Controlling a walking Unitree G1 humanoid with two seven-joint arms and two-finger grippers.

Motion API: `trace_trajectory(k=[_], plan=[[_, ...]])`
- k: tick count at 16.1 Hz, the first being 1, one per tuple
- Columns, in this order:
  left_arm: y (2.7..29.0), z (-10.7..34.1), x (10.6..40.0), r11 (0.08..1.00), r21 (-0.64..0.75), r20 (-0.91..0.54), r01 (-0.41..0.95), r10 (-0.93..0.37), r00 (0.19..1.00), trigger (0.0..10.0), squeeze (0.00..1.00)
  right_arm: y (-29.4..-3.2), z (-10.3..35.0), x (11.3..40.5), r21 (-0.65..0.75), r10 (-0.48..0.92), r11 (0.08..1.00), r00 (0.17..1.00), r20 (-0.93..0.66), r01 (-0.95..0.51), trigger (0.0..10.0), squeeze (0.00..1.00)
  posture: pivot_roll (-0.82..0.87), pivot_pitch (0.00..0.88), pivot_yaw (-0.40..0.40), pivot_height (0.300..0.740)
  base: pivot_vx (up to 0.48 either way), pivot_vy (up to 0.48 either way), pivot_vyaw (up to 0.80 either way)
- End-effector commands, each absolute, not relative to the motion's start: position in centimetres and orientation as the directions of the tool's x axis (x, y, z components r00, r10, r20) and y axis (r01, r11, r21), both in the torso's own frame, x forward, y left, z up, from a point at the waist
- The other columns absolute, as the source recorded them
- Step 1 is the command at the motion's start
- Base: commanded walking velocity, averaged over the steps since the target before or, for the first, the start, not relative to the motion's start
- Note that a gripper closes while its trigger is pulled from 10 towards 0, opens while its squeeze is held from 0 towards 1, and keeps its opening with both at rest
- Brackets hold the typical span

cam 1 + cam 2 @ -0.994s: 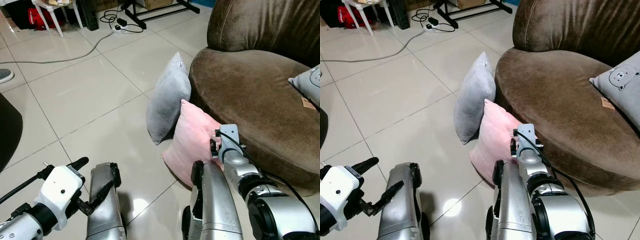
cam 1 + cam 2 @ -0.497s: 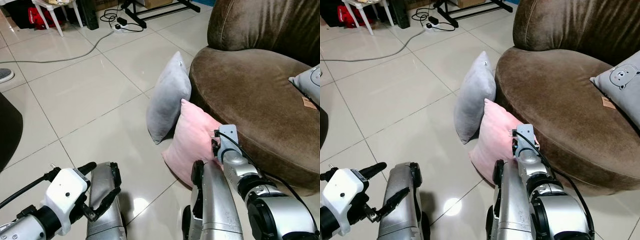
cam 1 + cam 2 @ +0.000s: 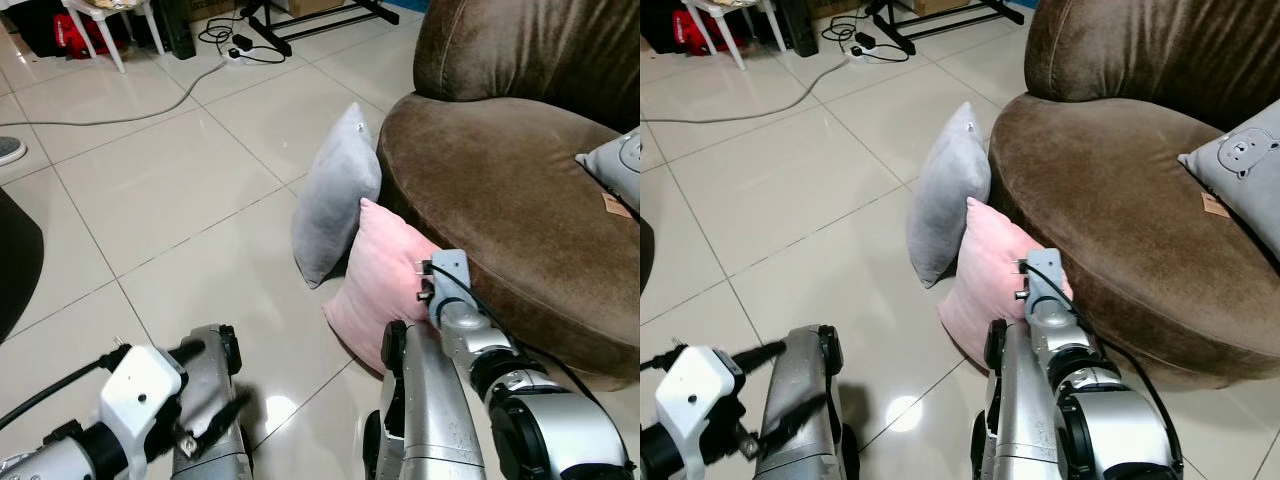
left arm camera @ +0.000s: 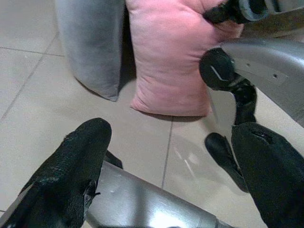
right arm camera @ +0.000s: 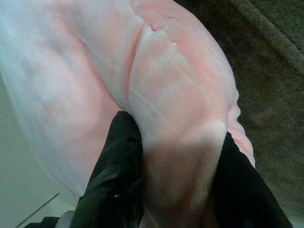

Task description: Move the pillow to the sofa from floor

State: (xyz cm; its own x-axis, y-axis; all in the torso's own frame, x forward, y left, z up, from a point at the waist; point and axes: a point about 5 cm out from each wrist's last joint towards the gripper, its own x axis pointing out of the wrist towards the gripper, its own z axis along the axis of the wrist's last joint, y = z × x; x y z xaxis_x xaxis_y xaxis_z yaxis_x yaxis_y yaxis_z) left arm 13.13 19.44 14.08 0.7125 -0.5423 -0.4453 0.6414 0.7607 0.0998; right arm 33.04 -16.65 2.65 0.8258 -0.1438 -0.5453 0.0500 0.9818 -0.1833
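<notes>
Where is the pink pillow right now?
The pink pillow stands on the tiled floor, leaning against the brown sofa, just in front of the grey pillow. The right pincer pinches its upper corner.

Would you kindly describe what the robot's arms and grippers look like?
Both arms are rounded silver metal with black joints. The left gripper has thick, textured black fingers behind a white wrist housing; the right gripper has matching black fingers, with a thin black cable along its forearm.

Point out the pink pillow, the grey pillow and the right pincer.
pink pillow point(image 3: 375, 285), left eye view, middle of its face.
grey pillow point(image 3: 335, 200), left eye view, middle of its side.
right pincer point(image 5: 178, 178), right wrist view, the pillow fold pinched between its fingertips.
</notes>
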Motion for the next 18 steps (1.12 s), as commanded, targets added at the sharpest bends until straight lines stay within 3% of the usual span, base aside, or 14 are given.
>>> trace_trajectory(k=[1, 9, 10, 14, 18], plan=[[19.0, 14.3, 12.8, 0.741, 0.089, -0.446, 0.666, -0.568, 0.691, 10.0, 0.57, -16.6, 1.7, 32.3, -0.164, -0.134, 0.985, 0.795, -0.592, 0.043, 0.0, 0.0, 0.21, 0.128, -0.03, 0.43, 0.0, 0.0, 0.0], [19.1, 13.9, 13.6, 0.751, 0.079, -0.443, 0.655, -0.563, 0.698, 10.0, 0.57, -14.8, 1.9, 32.6, -0.106, -0.072, 0.994, 0.804, -0.59, 0.012, 0.0, 0.0, 0.24, 0.045, -0.07, 0.43, 0.0, 0.0, 0.0], [19.5, 13.6, 14.0, 0.76, 0.095, -0.444, 0.642, -0.545, 0.711, 10.0, 0.57, -14.4, 2.1, 32.8, -0.059, -0.049, 0.998, 0.809, -0.586, 0.017, 0.0, 0.0, 0.23, 0.0, -0.078, 0.43, 0.0, 0.0, 0.0], [20.5, 13.1, 15.8, 0.841, 0.17, -0.393, 0.513, -0.42, 0.818, 10.0, 0.56, -12.8, 2.7, 33.2, 0.098, 0.046, 0.995, 0.832, -0.553, 0.01, 0.0, 0.0, 0.2, 0.0, -0.078, 0.43, 0.0, 0.0, 0.0], [21.0, 13.1, 18.5, 0.925, 0.221, -0.263, 0.309, -0.249, 0.932, 10.0, 0.56, -13.3, 4.8, 34.6, 0.222, 0.082, 0.975, 0.907, -0.413, 0.012, 0.0, 0.0, 0.12, 0.0, -0.049, 0.43, 0.0, 0.0, 0.0]])
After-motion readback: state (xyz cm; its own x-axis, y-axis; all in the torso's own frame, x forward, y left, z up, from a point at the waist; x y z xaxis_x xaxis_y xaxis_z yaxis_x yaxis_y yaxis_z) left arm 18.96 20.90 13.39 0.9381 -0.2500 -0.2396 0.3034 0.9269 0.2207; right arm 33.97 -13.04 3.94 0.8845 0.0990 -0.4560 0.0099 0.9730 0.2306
